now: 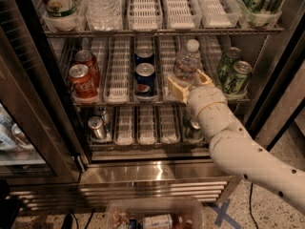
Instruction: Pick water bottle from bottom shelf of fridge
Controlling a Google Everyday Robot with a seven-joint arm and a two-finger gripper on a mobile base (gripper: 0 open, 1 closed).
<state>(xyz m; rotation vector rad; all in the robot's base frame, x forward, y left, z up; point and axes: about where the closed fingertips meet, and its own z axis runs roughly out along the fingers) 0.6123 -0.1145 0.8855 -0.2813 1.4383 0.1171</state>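
The claw [189, 83] sits at the water bottle [187, 60] on the fridge [157, 173] rack, with a bare lane tray [167, 56] on the side toward the Pepsi cans [144, 76], the green cans [234, 73] close on the other side, and the upper rack [157, 31] just above the cap limiting headroom.
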